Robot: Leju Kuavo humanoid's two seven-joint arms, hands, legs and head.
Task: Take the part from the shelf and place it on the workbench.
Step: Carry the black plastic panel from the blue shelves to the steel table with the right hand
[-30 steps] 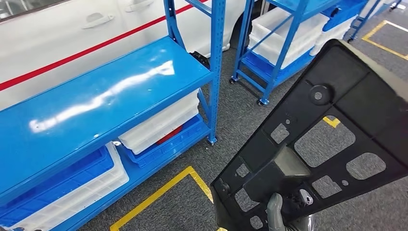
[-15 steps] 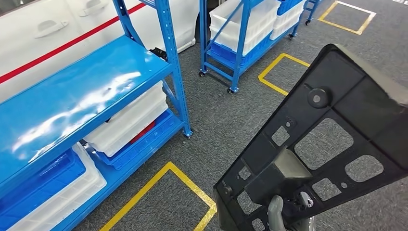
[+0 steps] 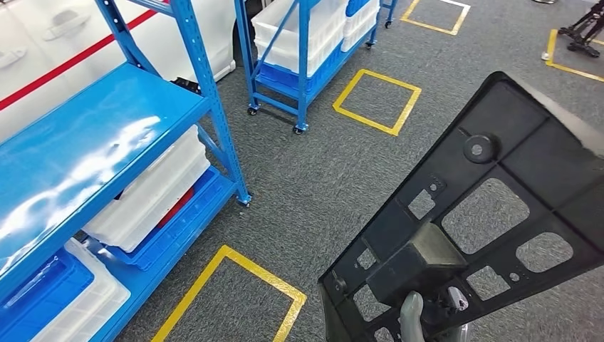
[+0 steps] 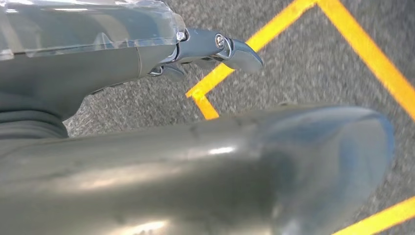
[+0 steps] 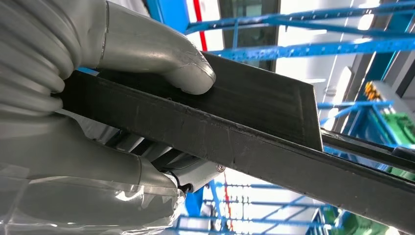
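Right hand (image 5: 98, 98) grips black part (image 3: 491, 214) at its lower edge, thumb on top.

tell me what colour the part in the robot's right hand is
Black. The part held by the right hand shows best in the head view.

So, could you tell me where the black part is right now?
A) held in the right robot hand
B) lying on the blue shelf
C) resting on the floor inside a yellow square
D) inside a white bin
A: the right robot hand grips the black part by its edge, with the thumb pressed on one face, and the part is carried above the grey floor, away from the blue shelf.
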